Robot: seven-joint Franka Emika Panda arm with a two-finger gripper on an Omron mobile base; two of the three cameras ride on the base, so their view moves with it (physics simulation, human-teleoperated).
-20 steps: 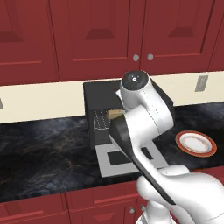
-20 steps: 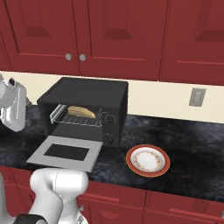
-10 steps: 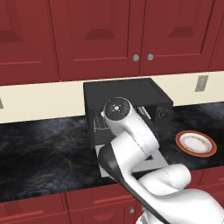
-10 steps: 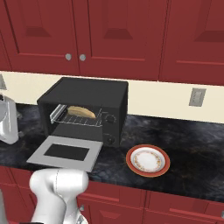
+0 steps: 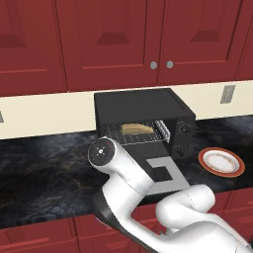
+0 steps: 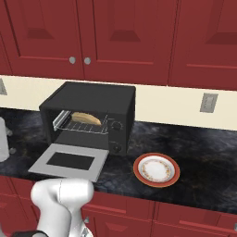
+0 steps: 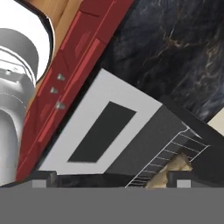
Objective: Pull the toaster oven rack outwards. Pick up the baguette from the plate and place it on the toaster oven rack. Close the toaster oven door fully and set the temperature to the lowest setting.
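Baguette (image 6: pixel 85 118) on rack (image 6: pixel 86 125), door (image 6: pixel 69 161) open

Upper cabinets (image 6: pixel 125 37): dark red panelled doors, set above; two round silver knobs (image 5: pixel 161 64) seen
Wall (image 6: pixel 176 104): cream band; a grey outlet (image 6: pixel 208 102) mounted far right
Counter (image 6: pixel 203 152): black marble, pale veining
Lower cabinets (image 6: pixel 176 222): red fronts along the near edge

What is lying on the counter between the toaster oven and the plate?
Nothing: in the right base view, bare dark counter separates the toaster oven from the plate.
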